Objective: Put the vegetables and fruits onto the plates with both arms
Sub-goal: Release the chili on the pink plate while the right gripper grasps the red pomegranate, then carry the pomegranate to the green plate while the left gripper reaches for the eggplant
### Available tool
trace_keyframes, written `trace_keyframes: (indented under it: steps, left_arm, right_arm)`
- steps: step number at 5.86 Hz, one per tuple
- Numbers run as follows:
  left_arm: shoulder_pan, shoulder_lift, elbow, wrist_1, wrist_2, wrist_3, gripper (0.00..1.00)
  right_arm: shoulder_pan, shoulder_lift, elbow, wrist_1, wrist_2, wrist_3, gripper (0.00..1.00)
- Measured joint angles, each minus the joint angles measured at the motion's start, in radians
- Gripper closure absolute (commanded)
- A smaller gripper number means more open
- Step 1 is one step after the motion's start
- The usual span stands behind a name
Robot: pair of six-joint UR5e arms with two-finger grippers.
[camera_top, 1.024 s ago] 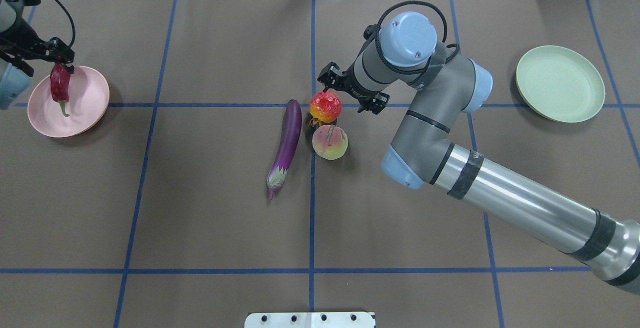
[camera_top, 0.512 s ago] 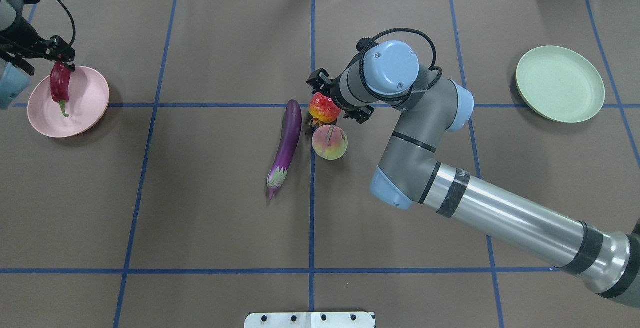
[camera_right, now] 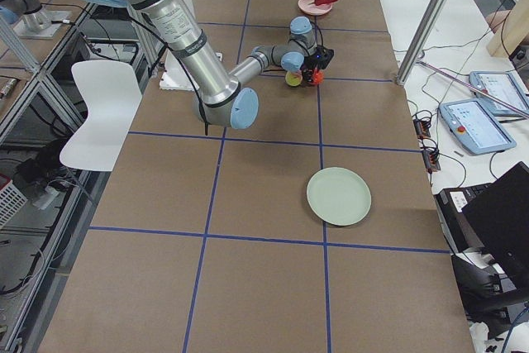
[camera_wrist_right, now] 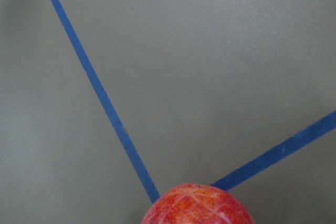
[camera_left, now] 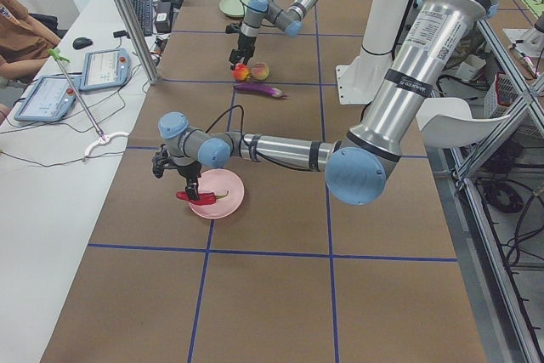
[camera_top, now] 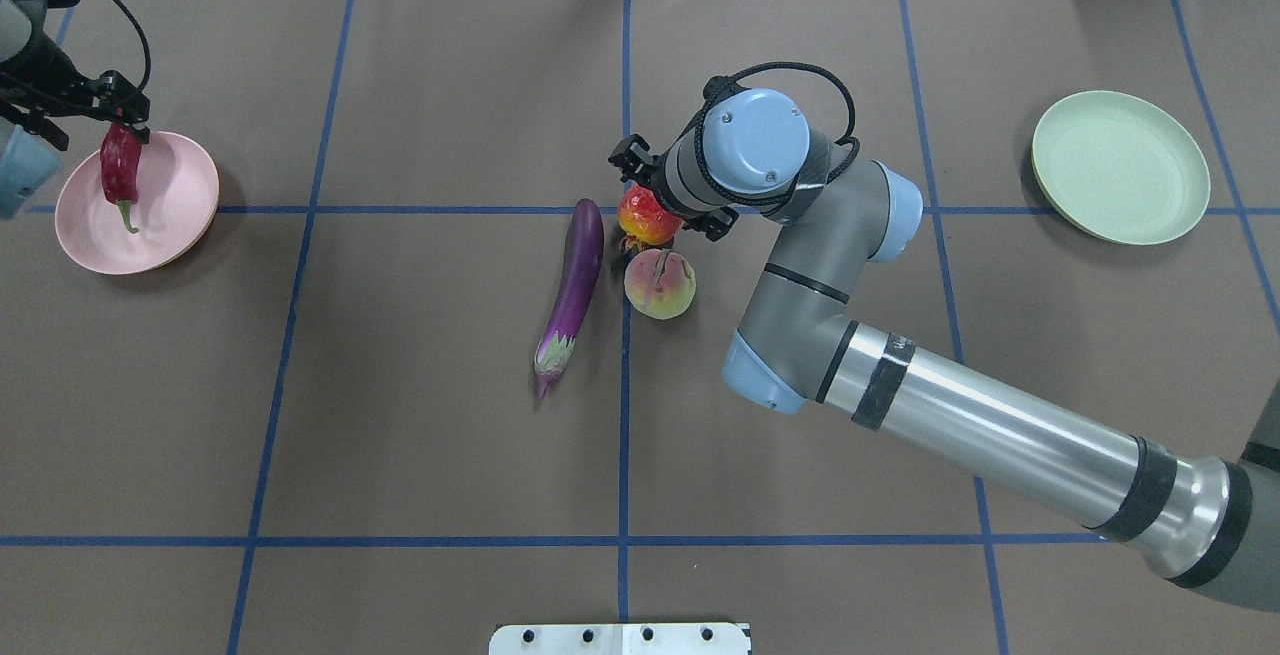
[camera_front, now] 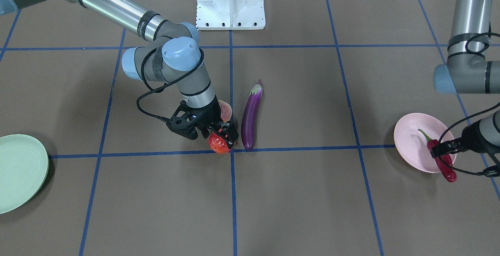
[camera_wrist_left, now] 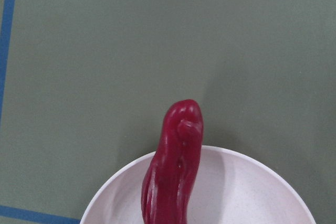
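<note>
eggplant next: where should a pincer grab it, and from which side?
Probably mid-body, from straight above, with the jaws closing across its width. The eggplant lies flat and long on the table, slightly curved and thinner toward its dark end. The peach-like fruit sits close on one side, so a centred top-down approach looks safest.

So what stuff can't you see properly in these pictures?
- The right claw sits over the red fruit; the overhead view's wrist hides its fingertips, so contact is unclear.
- The peach is mostly behind that arm in the front view.
- The chili is cut off by the left wrist view's bottom edge; the left claw open over it is not shown there.
- The pink plate is cut off too.
- The green plate runs past the front view's left edge.
</note>
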Motion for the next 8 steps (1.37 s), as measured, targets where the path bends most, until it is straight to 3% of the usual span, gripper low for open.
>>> trace_keyframes:
  steps: [1, 3, 5, 6, 8]
  left_arm:
    - [0.000, 0.001, -0.004, 0.000, 0.001, 0.000, 0.00]
    - [0.000, 0.007, -0.015, 0.000, -0.001, -0.002, 0.00]
    - [0.028, 0.002, -0.077, 0.001, -0.006, -0.087, 0.00]
    - [0.083, -0.001, -0.162, 0.002, -0.007, -0.191, 0.00]
    - [0.243, -0.036, -0.307, 0.004, 0.001, -0.427, 0.00]
  right_arm:
    - [-0.008, 0.002, -0.009, 0.002, -0.001, 0.000, 0.02]
    - [-0.011, 0.005, -0.013, 0.007, -0.003, 0.005, 1.00]
    - [-0.003, 0.017, -0.010, 0.008, -0.003, 0.002, 1.00]
    - [0.026, 0.033, -0.005, 0.004, 0.012, -0.009, 1.00]
    - [0.176, 0.025, 0.012, -0.011, 0.173, -0.111, 1.00]
